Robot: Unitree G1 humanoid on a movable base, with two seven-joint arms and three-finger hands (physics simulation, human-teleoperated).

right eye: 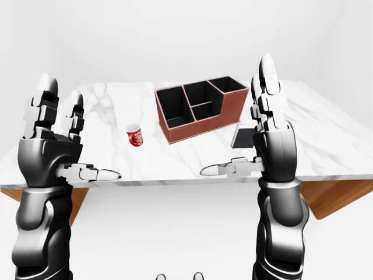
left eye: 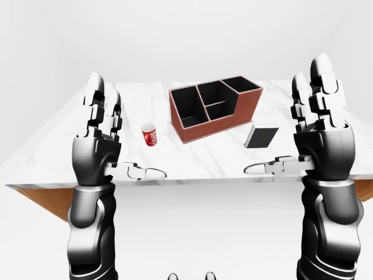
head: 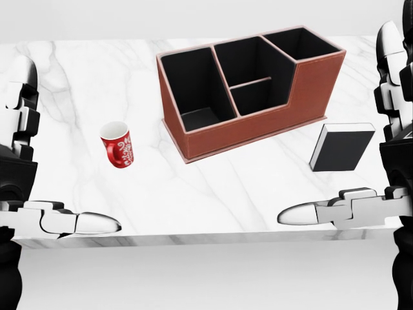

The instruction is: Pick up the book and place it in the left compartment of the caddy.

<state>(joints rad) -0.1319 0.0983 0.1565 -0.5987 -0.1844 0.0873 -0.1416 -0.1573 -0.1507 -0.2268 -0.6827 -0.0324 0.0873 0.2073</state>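
**Both hands raised and empty above the desk edge, book standing to the right of the caddy**

The black book [head: 342, 148] stands upright on the white marble desk [head: 245, 181], in the right part of the head view, just beside the lower right end of the caddy [head: 251, 90] but not touching it. Its pale page edge faces the top of the view.

The caddy is a reddish-brown box with black-lined compartments, set at an angle on the desk. In the head view it shows one long compartment on the left, two smaller ones in the middle split by a low divider, and one on the right at the taller end. All of them look empty.

A red mug [head: 119, 145] with white markings stands upright on the desk to the left of the caddy, well apart from it, its white-lined mouth turned toward the top of the view.

The left hand [left eye: 96, 137] is held upright near the desk's near edge, fingers [left eye: 95, 93] pointing up and thumb stretched sideways toward the middle; it is released and grasps nothing. The right hand [left eye: 320, 131] mirrors it on the other side, fingers up, thumb pointing inward, also spread and empty. In the left-eye view the book sits just left of the right hand, farther away on the desk, with no contact between them.
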